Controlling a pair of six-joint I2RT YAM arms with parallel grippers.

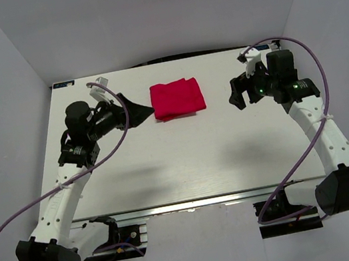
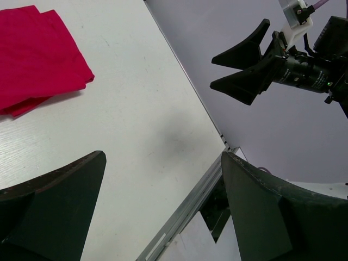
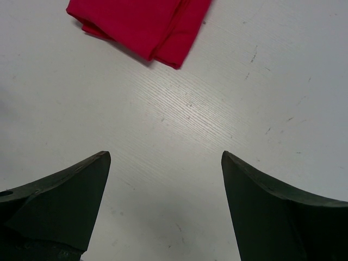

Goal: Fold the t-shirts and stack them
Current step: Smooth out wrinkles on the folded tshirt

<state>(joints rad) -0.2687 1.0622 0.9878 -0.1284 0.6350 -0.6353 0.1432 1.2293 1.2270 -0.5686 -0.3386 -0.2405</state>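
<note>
The bright red t-shirt [image 1: 177,99] lies folded into a small rectangle on the far middle of the white table [image 1: 180,163]. It also shows in the left wrist view [image 2: 35,57] at the top left and in the right wrist view [image 3: 140,23] at the top. My left gripper [image 1: 142,110] is open and empty, just left of the shirt and apart from it. My right gripper [image 1: 238,95] is open and empty, hovering a short way right of the shirt. The right gripper also shows in the left wrist view [image 2: 239,70]. The neck label is hidden.
Grey walls enclose the table on the left, back and right. A metal rail [image 1: 194,203] runs along the near edge between the arm bases. Purple cables [image 1: 14,219] loop off both arms.
</note>
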